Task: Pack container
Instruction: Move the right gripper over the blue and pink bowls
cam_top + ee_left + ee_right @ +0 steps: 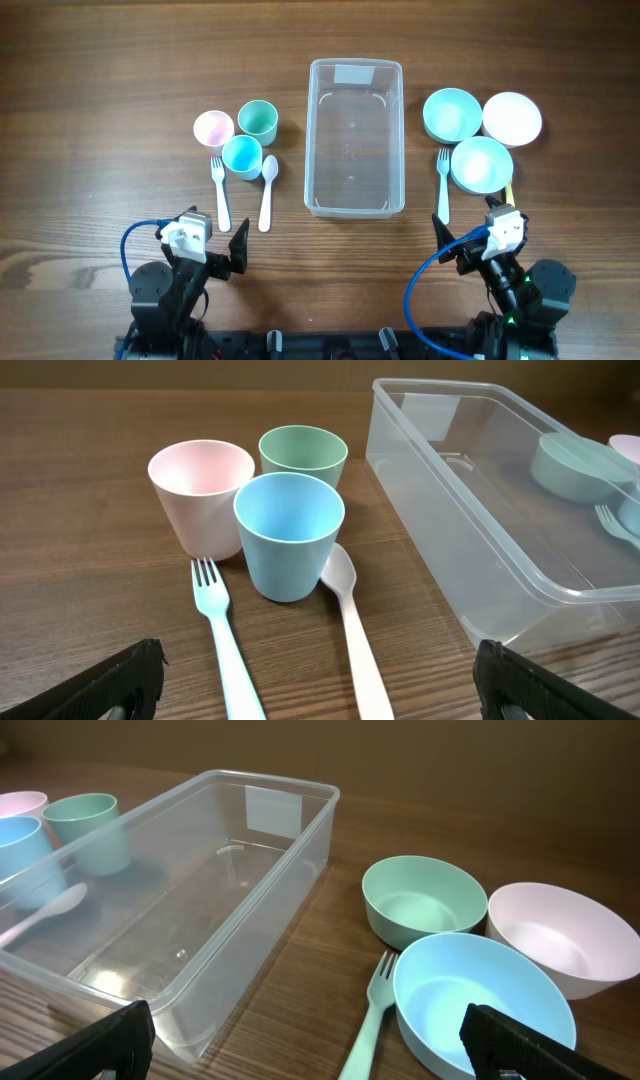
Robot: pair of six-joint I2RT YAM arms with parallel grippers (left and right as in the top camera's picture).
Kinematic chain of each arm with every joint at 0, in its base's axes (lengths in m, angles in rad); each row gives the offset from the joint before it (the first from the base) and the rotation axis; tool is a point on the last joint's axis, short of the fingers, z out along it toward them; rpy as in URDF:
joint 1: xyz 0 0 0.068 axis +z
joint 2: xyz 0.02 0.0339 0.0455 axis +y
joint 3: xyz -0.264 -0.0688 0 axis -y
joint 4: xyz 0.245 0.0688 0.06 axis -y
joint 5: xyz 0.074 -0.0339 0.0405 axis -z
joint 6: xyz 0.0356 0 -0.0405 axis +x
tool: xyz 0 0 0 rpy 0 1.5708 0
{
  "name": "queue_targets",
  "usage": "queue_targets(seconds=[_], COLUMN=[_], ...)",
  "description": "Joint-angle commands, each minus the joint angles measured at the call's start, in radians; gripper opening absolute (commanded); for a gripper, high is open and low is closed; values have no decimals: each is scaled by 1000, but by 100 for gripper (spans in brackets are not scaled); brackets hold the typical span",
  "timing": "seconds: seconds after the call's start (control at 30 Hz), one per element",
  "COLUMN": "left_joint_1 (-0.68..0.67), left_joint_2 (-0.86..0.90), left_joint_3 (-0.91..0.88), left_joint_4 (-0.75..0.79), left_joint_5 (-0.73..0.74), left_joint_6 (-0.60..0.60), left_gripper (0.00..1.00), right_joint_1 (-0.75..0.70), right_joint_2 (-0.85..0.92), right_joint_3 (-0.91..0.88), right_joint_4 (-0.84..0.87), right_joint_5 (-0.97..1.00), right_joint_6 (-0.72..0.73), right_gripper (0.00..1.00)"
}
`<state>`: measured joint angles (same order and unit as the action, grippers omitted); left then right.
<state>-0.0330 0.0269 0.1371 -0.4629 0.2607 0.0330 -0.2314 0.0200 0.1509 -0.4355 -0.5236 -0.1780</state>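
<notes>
The clear plastic container [355, 137] stands empty at the table's middle; it also shows in the left wrist view [500, 490] and the right wrist view [180, 890]. Left of it are a pink cup [213, 128], a green cup [257, 119], a blue cup [242, 156], a pale blue fork [220, 190] and a white spoon [267, 190]. Right of it are a green bowl [451, 114], a pink bowl [512, 118], a blue bowl [481, 164] and a green fork [443, 184]. My left gripper [320, 685] is open and empty near the utensil handles. My right gripper [310, 1040] is open and empty near the green fork.
Both arms sit at the table's front edge, with blue cables [135, 240] looping beside them. Something yellowish [510, 190] pokes out from under the blue bowl. Bare wood lies between the container and the arms.
</notes>
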Motion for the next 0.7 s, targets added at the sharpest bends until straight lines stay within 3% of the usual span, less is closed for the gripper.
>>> queue_targets(seconds=[0.0,0.67], left_joint_1=[-7,-7], left_joint_2=[-6,-6], left_joint_3=[-3,-3], left_joint_4=[3,7], left_joint_5=[19,62], left_joint_6=[12,11], left_gripper=[100,100], right_joint_1=[4,4], right_joint_2=[-13,-13], right_joint_3=[-8,-8], right_joint_4=[5,38], right_joint_5=[-16,-63], right_joint_6=[-5,31], right_gripper=[100,100])
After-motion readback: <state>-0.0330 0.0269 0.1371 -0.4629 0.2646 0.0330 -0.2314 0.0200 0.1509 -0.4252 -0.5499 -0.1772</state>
